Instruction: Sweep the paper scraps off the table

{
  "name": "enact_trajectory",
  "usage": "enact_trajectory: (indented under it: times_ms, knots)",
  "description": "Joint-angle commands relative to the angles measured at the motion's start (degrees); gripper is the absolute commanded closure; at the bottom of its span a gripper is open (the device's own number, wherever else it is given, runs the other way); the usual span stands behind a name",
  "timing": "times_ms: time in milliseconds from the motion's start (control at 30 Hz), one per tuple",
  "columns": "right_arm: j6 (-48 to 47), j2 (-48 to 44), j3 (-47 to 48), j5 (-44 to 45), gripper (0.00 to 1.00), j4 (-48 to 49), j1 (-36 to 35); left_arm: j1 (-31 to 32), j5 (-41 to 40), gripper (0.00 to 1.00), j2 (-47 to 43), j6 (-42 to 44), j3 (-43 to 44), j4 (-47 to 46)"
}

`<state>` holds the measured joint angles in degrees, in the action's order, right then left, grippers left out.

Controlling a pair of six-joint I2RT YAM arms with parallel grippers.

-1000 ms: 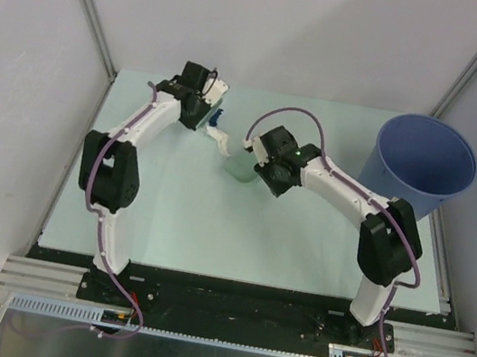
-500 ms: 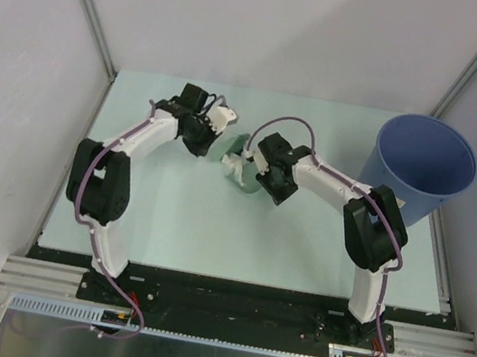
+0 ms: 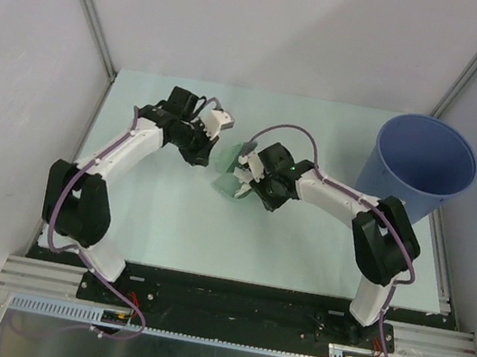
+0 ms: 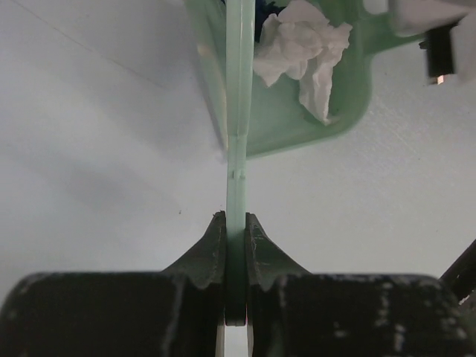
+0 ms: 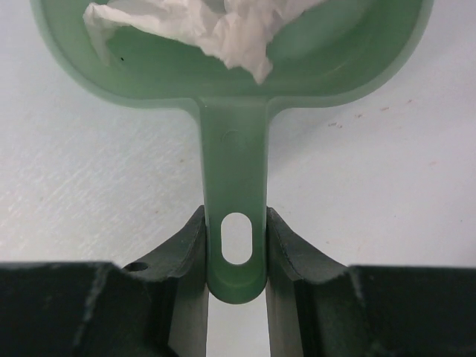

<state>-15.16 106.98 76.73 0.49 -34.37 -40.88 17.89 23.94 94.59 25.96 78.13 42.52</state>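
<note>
Centrally on the table [image 3: 158, 220], left tool [image 4: 236, 227] clamps a green blade [image 4: 239, 111], right tool [image 5: 236, 223] the dustpan handle [image 5: 234, 160].

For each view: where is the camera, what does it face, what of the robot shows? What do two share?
Top external: overhead behind the bases, facing the table; both arms show.
Left wrist: faces the dustpan; left gripper shows, clamping a green strip.
Right wrist: faces the dustpan; right gripper shows, clamping its handle.
Wrist views share the white paper.
</note>
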Motion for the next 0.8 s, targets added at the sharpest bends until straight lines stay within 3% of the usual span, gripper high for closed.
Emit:
enact_trajectory:
  times_ms: [0,133,400,633,767]
  knots:
    - [-0.6,-7.7,-3.4,-2.6,1.00,7.0,0.0,-0.5,0.2,1.00,-7.7,-0.5,1.8,2.1]
    - [-1.9,-11.5,-6.7,-4.6,1.00,8.7,-0.2,-0.9,-1.7,1.00,-12.5,0.4,1.6,3.5]
    - [-2.2,-14.8,-7.3,-5.5,1.00,8.9,-0.1,-3.0,5.0,1.00,-17.1,-0.4,6.8,9.0]
    - [-2.1,-18.5,-7.3,-4.4,1.00,8.6,0.5,-5.6,0.9,1.00,-18.1,-7.0,18.0,9.4]
    - [-0.8,-21.5,-6.9,-2.4,1.00,7.4,1.2,-5.8,-6.3,1.00,-16.5,-8.2,23.6,9.3]
